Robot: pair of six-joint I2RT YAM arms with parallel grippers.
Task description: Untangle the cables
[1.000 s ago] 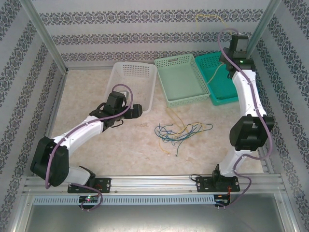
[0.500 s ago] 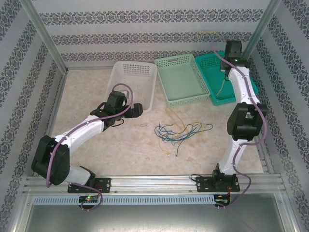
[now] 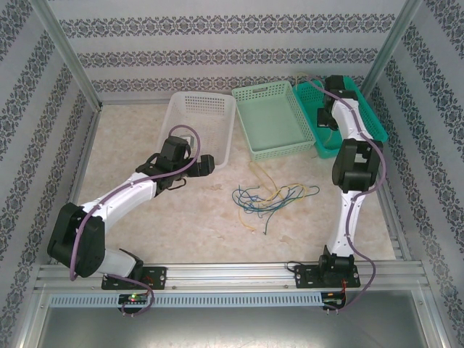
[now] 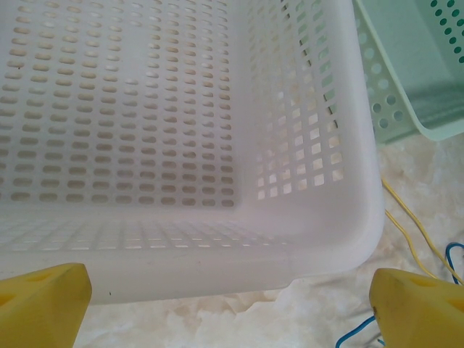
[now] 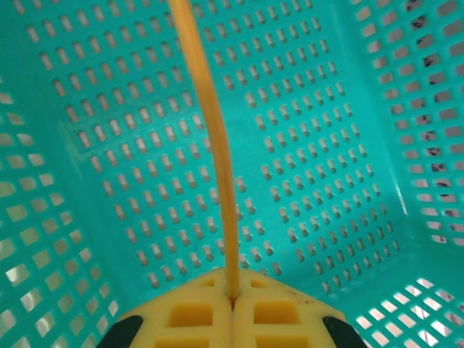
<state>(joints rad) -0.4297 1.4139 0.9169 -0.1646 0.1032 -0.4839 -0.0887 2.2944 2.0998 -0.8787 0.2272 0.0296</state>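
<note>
A tangle of thin yellow, green and blue cables (image 3: pixel 272 197) lies on the table's middle. My right gripper (image 5: pixel 233 297) is shut on one yellow cable (image 5: pixel 215 145), which rises straight from between its pads. That gripper (image 3: pixel 324 116) is down inside the teal basket (image 3: pixel 370 119). My left gripper (image 3: pixel 206 165) stands open next to the white basket's near right corner, with nothing between its yellow fingertips (image 4: pixel 43 293). In the left wrist view, loose yellow cable strands (image 4: pixel 406 225) and a blue one (image 4: pixel 355 335) lie on the table at the right.
Three perforated baskets stand in a row at the back: white (image 3: pixel 199 123), light green (image 3: pixel 272 119) and teal. The white basket's wall (image 4: pixel 181 145) is close in front of my left gripper. Patterned walls and metal posts enclose the table.
The right arm has folded back and swung down and left, carrying the yellow cable from high over the back wall into the teal basket. The left arm has not moved.
</note>
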